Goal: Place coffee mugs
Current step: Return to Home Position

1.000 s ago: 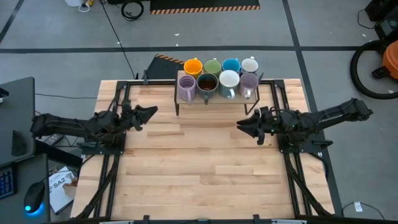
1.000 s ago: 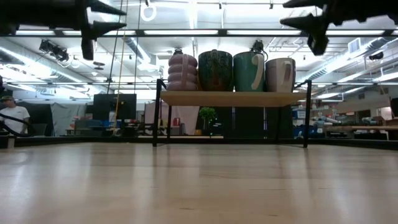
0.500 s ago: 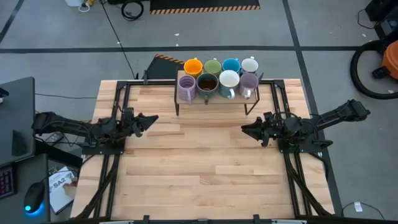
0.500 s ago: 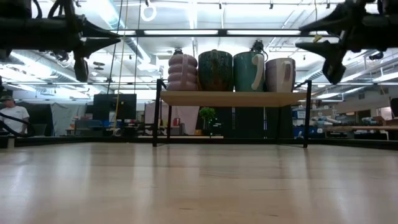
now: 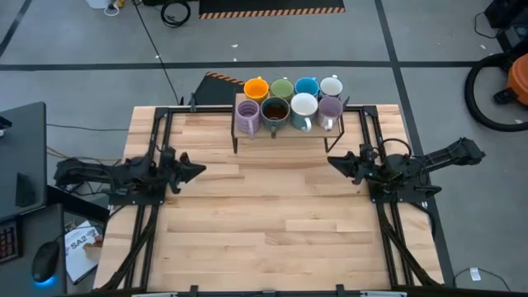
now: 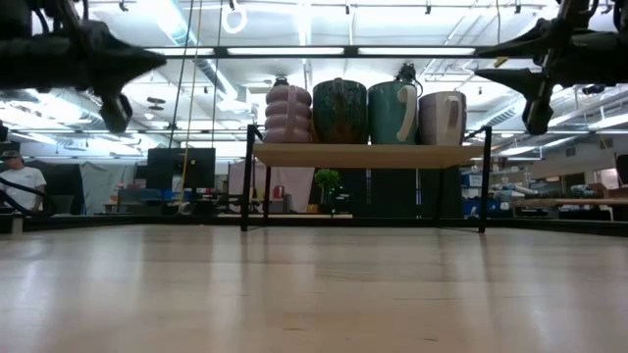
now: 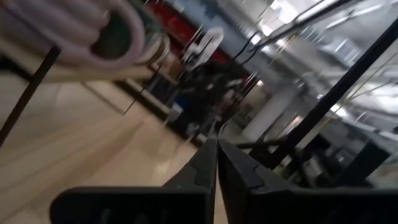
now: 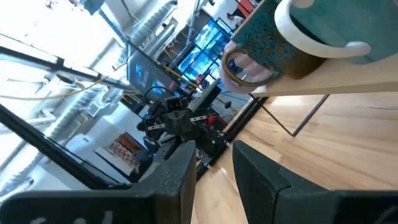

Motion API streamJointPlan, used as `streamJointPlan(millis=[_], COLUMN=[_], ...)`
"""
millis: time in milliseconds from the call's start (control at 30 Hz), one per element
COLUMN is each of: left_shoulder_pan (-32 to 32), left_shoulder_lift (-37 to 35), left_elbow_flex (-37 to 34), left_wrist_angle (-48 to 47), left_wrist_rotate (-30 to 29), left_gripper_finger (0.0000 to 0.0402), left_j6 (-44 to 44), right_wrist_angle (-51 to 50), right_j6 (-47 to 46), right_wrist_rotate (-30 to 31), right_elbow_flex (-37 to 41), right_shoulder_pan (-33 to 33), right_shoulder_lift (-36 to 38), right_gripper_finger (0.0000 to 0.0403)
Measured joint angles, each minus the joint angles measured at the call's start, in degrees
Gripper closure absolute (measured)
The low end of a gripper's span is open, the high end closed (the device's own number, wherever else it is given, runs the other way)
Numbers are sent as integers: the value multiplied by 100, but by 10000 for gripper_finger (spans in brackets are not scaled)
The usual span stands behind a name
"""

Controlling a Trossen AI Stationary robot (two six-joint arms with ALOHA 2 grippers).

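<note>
Several coffee mugs stand in two rows on a small raised shelf (image 5: 285,130) at the table's far middle. The back row is orange (image 5: 256,87), green (image 5: 282,87), blue (image 5: 307,86) and white (image 5: 331,86). In front stand a lilac mug (image 5: 247,115), a dark green one (image 5: 275,110), a white one (image 5: 303,107) and another lilac one (image 5: 330,108). My left gripper (image 5: 198,170) hovers shut and holding nothing above the table's left side, pointing level toward the middle. My right gripper (image 5: 332,161) hovers at the right side, and a narrow gap shows between its fingers (image 8: 214,155).
Black frame rails (image 5: 157,140) run along both sides of the table, under the arms. The shelf stands on thin dark legs (image 6: 245,181). The wooden table top (image 5: 264,214) stretches between the two arms. A person (image 6: 20,181) stands far off in the room.
Both grippers have sunk lower and drawn back, the left toward the table's left and near edges, the right toward the right edge. My left gripper has shut on nothing. The mugs have stayed where they were.
</note>
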State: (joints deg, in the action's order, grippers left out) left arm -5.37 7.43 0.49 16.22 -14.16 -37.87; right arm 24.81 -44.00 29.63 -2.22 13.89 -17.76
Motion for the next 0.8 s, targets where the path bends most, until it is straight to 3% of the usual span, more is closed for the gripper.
streamJointPlan(millis=[167, 800], left_shoulder_pan=[0, 0], left_shoulder_lift=[28, 45], left_elbow_flex=[-2, -7], left_wrist_angle=[-462, -441], left_wrist_rotate=[-14, -15], left_gripper_finger=[379, 377], left_j6=[-3, -40], right_wrist_angle=[-2, -4], right_j6=[219, 218], right_wrist_rotate=[-122, -142], right_elbow_flex=[0, 0], right_shoulder_pan=[0, 0], right_shoulder_lift=[-9, -11], right_gripper_finger=[292, 292])
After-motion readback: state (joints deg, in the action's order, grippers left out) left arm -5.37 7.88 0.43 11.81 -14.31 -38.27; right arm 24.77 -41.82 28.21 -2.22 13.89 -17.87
